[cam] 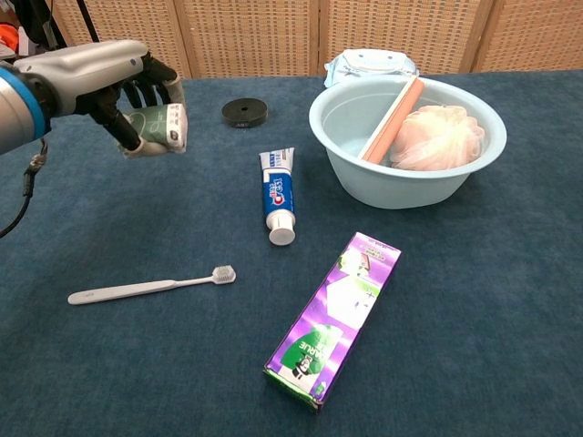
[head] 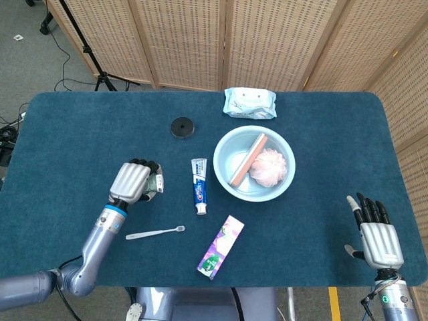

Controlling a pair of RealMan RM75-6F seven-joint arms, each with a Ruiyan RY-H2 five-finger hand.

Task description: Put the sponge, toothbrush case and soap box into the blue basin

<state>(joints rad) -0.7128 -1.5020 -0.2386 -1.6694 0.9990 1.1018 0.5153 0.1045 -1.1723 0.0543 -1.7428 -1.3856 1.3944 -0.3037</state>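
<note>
My left hand [head: 132, 180] [cam: 109, 77] grips a green and white soap box [head: 158, 184] [cam: 160, 128] and holds it in the air, left of the toothpaste tube. The blue basin [head: 231, 159] [cam: 392, 188] stands right of centre. Inside it, a pink sponge [head: 269, 167] [cam: 443, 137] lies against the right side, and an orange toothbrush case [head: 247, 159] [cam: 392, 121] leans across the rim. My right hand [head: 378, 234] hovers open near the table's front right corner, seen only in the head view.
A toothpaste tube [head: 199, 185] [cam: 278, 196] lies left of the basin. A white toothbrush [head: 154, 233] [cam: 150, 287] and a purple box [head: 221, 246] [cam: 332, 314] lie near the front edge. A black disc [head: 182, 127] [cam: 244, 112] and a wipes pack [head: 249, 103] [cam: 372, 62] sit further back.
</note>
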